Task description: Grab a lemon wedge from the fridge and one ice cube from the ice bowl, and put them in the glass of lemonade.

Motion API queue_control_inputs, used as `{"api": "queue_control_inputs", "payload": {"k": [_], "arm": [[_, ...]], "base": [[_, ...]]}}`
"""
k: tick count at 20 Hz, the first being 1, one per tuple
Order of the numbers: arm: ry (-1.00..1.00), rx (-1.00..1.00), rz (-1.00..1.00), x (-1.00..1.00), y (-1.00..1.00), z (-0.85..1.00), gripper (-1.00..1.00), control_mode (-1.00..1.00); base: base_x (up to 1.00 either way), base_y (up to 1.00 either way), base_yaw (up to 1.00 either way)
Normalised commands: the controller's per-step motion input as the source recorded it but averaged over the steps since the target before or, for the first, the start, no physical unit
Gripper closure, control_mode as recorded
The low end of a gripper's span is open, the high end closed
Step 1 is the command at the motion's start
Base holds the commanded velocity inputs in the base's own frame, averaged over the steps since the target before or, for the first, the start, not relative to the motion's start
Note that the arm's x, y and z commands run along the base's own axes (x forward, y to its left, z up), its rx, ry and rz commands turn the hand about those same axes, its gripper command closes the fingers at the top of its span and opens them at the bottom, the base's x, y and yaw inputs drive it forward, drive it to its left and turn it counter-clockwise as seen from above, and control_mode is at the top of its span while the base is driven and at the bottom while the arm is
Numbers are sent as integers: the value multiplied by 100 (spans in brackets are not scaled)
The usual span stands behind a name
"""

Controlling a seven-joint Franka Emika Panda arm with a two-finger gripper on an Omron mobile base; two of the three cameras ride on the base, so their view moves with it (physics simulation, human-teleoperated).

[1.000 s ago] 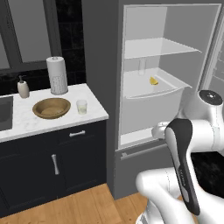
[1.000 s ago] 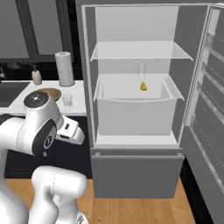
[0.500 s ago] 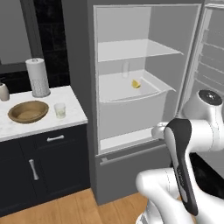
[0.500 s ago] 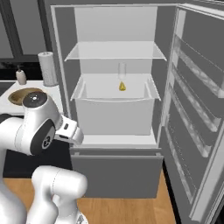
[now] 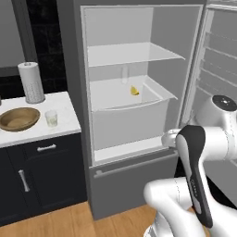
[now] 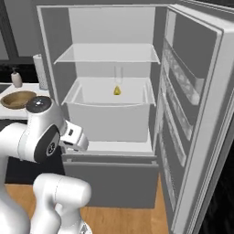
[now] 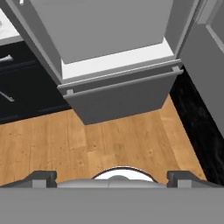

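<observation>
the lemon wedge (image 5: 134, 90) is being seen deep inside the fridge (image 5: 115, 152), on the shelf above its white drawer. it is being judged light, soft, slippery; pinch across the rind. the gripper (image 7: 112, 177) is being carried wide apart, empty.

We find no text, label, brand, number or sign that can be read in any view (the rendered surfaces are all plain).
</observation>
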Motion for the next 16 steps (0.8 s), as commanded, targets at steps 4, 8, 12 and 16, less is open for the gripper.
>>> {"api": "queue_control_inputs", "payload": {"k": [4, 8, 12, 16], "arm": [[0, 0, 0, 0, 0, 0, -100, 100], [0, 0, 0, 0, 0, 0, -100, 100], [0, 0, 0, 0, 0, 0, -100, 100], [0, 0, 0, 0, 0, 0, -100, 100]], "base": [[63, -25, 11], [65, -42, 10], [54, -47, 10], [58, -30, 6]]}}
